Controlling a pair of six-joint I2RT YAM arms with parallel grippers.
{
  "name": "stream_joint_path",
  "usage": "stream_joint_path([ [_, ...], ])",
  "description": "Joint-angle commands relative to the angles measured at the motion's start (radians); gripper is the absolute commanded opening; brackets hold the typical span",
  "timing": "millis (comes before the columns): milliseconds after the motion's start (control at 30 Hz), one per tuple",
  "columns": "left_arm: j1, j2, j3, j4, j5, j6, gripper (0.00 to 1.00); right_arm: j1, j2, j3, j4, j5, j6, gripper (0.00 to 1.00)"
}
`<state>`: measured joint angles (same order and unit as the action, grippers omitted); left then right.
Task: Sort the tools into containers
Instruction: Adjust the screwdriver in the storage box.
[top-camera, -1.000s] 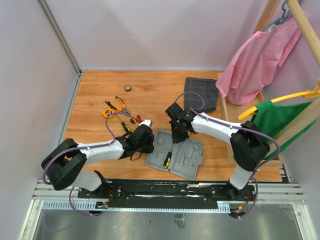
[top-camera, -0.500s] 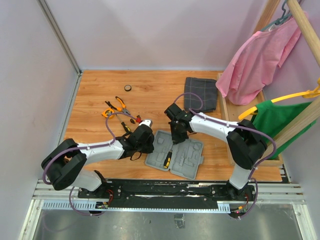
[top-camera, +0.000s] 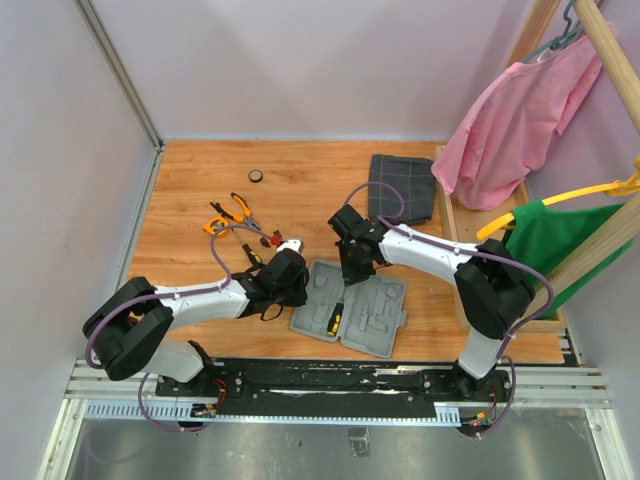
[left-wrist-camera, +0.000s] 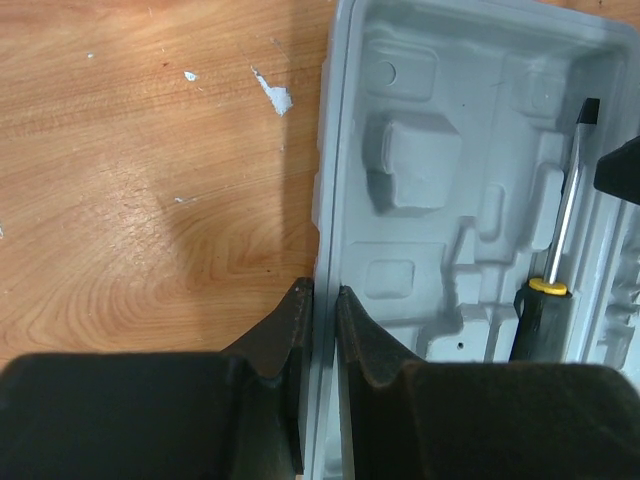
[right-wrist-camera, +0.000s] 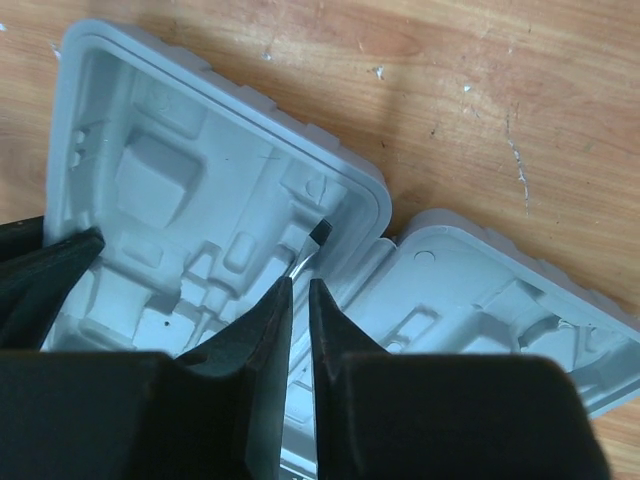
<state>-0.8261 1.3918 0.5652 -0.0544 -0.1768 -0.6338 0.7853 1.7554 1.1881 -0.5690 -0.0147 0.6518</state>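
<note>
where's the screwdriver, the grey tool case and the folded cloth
screwdriver (left-wrist-camera: 563, 215): left wrist view, on its metal shaft
grey tool case (top-camera: 378, 318): top external view, bare right half
folded cloth (top-camera: 402, 187): top external view, its middle

Tool case (top-camera: 378, 325) lies open, flat on tabletop (top-camera: 300, 195), between my two arms. Screwdriver (top-camera: 335, 320) with yellow-and-black handle sits in case's left half, handle toward me. My left claw (top-camera: 296, 286) at case's left rim. My right claw (top-camera: 347, 283) points down over case's far edge, above screwdriver's shaft end. Jaws of both hidden from here. Orange-handled pliers (top-camera: 236, 211) and small tools (top-camera: 258, 247) lie beyond left claw. Small round disc (top-camera: 257, 177) near back. Dark checked cloth (top-camera: 402, 190) back right.
</note>
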Motion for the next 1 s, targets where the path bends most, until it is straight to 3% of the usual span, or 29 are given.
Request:
stream_joint_path([
  [0,0.005,0.033,-0.032,-0.091,-0.029,-0.020,0.13,0.019,-0.048,0.011,0.024,0.026,-0.007,0.15],
  [733,0.005,0.023,-0.023,-0.102,-0.026,-0.001,0.13,0.016,0.110,0.064,0.012,0.027,0.017,0.11],
  [967,0.005,0.029,-0.016,-0.105,-0.030,0.002,0.13,0.015,0.089,0.047,0.009,0.032,0.016,0.11],
])
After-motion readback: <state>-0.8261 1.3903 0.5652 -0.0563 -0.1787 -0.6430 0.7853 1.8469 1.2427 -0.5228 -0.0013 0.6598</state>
